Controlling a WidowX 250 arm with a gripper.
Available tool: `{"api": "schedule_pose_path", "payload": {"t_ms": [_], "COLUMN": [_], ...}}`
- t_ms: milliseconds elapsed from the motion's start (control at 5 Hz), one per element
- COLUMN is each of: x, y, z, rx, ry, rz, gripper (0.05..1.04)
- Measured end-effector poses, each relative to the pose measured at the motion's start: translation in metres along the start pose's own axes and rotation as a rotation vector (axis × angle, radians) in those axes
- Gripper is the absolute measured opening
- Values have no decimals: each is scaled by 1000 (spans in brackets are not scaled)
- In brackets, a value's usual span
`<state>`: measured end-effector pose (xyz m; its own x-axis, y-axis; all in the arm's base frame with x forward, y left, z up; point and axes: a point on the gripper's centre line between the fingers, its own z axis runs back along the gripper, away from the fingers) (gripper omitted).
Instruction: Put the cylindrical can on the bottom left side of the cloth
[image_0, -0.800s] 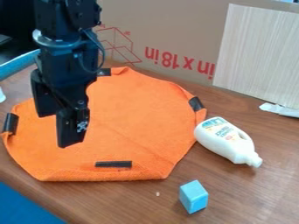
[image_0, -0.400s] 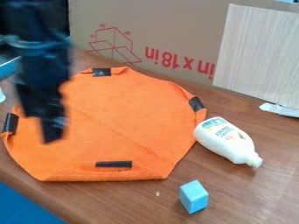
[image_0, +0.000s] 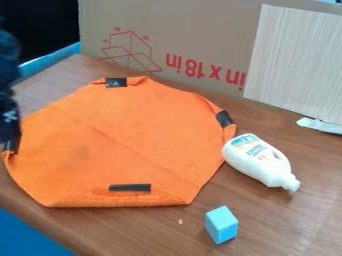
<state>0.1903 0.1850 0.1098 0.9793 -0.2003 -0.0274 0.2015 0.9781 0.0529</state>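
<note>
Swinging away from over the cloth (image_0: 133, 130), the end effector (image_0: 9, 127) has ended up at the view's nine o'clock edge, which suggests it is heading for the can, with placement at the cloth's seven-to-eight o'clock side probably still to come. The arm hangs roughly upright beside the cloth's nine o'clock corner; whether the end effector is open, closed or gripping anything, and where the can is, I cannot tell.
</note>
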Motion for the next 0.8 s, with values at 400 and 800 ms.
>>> {"api": "schedule_pose_path", "payload": {"t_ms": [400,800], "x": [-6,-6], "y": [82,139], "z": [-12,-7], "rx": [-2,-34], "ry": [-67,-114], "rz": [113,207], "gripper": [999,999]}}
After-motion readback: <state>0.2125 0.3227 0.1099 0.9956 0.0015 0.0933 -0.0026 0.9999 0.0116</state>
